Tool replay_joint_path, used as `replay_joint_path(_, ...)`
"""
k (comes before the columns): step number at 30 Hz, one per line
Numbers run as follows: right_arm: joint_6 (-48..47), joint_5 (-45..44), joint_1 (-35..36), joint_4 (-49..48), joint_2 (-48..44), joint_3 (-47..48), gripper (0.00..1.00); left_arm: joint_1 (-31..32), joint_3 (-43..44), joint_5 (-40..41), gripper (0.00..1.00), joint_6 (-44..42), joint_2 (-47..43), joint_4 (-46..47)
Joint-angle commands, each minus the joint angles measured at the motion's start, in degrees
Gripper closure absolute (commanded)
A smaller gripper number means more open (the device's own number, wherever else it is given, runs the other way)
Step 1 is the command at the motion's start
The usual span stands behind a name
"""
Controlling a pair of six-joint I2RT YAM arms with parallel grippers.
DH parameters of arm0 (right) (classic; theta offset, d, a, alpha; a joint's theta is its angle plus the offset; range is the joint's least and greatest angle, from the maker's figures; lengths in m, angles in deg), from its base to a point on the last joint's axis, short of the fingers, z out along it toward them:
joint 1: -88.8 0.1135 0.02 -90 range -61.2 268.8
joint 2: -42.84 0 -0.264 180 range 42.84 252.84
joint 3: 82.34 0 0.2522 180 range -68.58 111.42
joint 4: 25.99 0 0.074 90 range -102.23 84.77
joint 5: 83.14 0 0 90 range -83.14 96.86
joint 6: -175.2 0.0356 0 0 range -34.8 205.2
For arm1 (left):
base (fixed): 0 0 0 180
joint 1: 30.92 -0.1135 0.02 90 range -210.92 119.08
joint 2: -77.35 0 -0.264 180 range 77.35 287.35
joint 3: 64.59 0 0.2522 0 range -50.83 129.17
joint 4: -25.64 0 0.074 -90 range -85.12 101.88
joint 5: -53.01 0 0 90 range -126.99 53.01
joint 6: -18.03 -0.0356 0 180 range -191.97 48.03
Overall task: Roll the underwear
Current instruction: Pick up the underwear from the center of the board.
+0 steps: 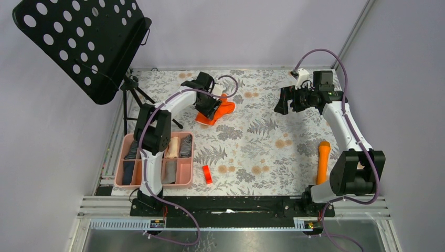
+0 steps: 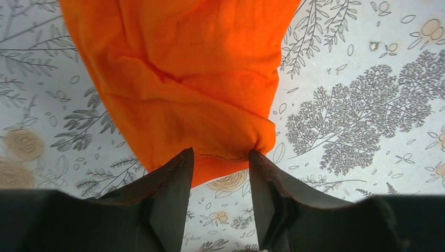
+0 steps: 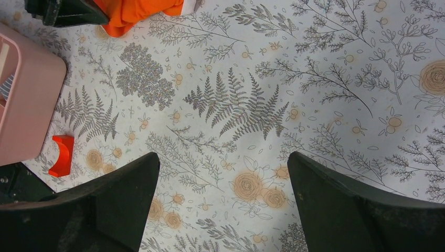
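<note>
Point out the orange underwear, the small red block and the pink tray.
orange underwear [image 2: 178, 94], left wrist view, middle of cloth.
red block [image 1: 207, 174], top view, its centre.
pink tray [image 1: 191, 160], top view, right rim.

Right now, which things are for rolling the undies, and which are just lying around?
For the job:
- bright orange cloth underwear
- left gripper, at the orange cloth's edge
- pink plastic divided tray holding rolled cloth garments

Just lying about:
- small red hard block
- long orange rigid cylinder
- black perforated stand
</note>
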Motion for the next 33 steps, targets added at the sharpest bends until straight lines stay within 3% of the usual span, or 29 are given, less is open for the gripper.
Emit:
replay_joint_path(1, -0.2, 1.2, -0.2, -1.1, -1.1, 0.2, 0.00, 0.1, 2.1, -1.0, 0.53, 0.5, 1.9, 0.4)
replay_joint_path(4, -0.4, 1.4, -0.2, -0.9, -0.8, 0.0, 0.00, 0.1, 2.5, -1.1, 0.55, 0.5, 2.6, 0.7)
replay_joint_path(10, -0.6, 2.0, -0.2, -0.9, -0.7, -0.4, 0.00, 0.1, 2.8, -2.3, 0.70, -1.1, 2.7, 0.2)
replay_joint_path(17, -1.3, 1.8, -0.2, -0.6, -1.0, -0.7, 0.00, 0.3, 2.4, -7.4, 0.51, 0.1, -1.3, -0.9)
replay_joint_path(28, -1.4, 2.3, -0.2, -1.2, -1.2, -1.2, 0.00, 1.2, 2.4, -5.3, 0.48, 3.4, 1.8, 1.5)
replay_joint_path(33, -1.5, 2.4, -0.2, -1.2, -1.5, -1.7, 0.00, 1.2, 2.0, -5.3, 0.49, 4.7, -1.5, 1.6)
